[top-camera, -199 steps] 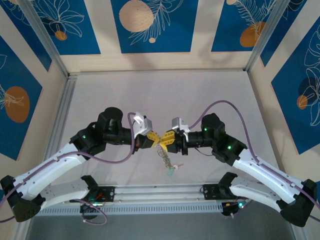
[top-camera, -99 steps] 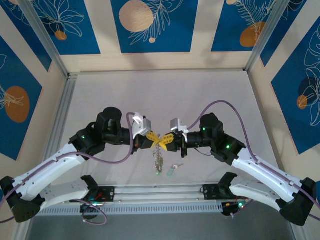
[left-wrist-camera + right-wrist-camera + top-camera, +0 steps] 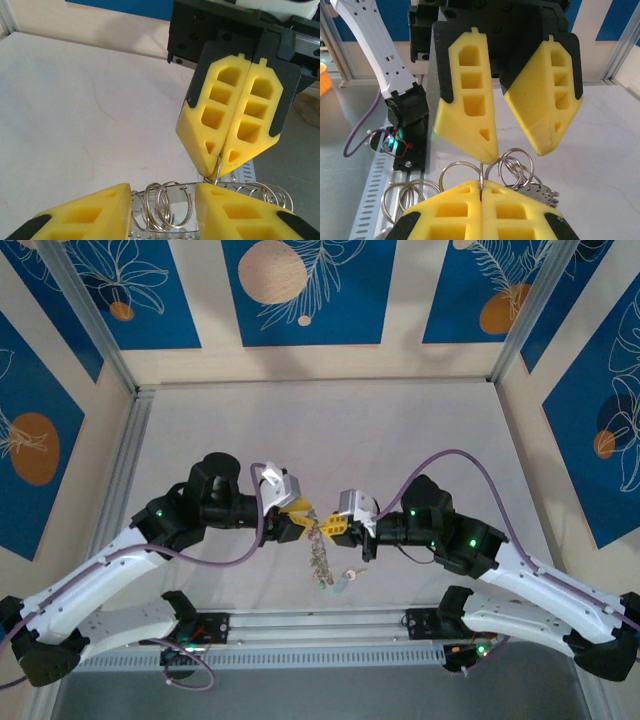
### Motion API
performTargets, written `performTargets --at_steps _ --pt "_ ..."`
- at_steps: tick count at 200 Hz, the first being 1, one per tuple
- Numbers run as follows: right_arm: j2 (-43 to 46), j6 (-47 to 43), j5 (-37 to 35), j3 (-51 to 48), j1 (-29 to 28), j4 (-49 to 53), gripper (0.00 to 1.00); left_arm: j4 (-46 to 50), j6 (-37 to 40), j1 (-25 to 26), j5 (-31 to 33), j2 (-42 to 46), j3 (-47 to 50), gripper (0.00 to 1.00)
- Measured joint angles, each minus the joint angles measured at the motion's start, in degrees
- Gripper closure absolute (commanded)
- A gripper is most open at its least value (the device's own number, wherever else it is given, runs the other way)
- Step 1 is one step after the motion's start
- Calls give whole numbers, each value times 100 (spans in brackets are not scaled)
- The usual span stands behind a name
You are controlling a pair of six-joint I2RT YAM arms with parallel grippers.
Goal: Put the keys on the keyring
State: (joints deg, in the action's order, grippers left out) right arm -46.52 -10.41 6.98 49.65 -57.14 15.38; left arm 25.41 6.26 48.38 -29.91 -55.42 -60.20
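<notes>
Hanging just under both end effectors, the keyring (image 3: pixel 318 552) is a bunch of wire loops; right end effector (image 3: pixel 332 527) clenched on one loop; left end effector (image 3: pixel 298 523) released, fingers astride the loops; pale-headed key (image 3: pixel 345 580) on table (image 3: pixel 220 440) below the right end effector.

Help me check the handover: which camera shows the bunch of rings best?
The left wrist view: the rings loop clearly across the gap of the open left pincer, one wire pinched by the shut right pincer. The right wrist view hides some behind yellow fingers; from above they are a small dangling chain.
</notes>
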Motion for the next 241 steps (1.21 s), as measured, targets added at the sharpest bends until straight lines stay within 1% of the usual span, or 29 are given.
performTargets --at_steps 25,77,126,161,167,178,202,226,241 --pt "-98 -129 -238 142 -105 116 100 142 39 2 -2 0 -85 66" --pt "-483 -181 -535 560 -136 498 100 365 144 28 15 101 -232 66" --pt "-505 -179 -501 623 -136 531 100 402 188 87 22 90 -323 67" --pt "-481 -179 -280 623 -136 525 100 409 188 90 44 37 -323 69" --pt "-461 -177 -240 619 -136 529 100 404 188 92 42 31 -323 71" --pt "-417 -177 -203 612 -136 529 100 400 192 103 39 26 -326 77" --pt "-350 -177 -175 610 -133 527 100 398 229 164 28 20 -339 82" --pt "-345 -160 -127 610 -133 527 100 415 293 232 20 9 -354 82" --pt "-352 -157 -96 610 -122 527 100 426 295 258 26 -17 -372 80"
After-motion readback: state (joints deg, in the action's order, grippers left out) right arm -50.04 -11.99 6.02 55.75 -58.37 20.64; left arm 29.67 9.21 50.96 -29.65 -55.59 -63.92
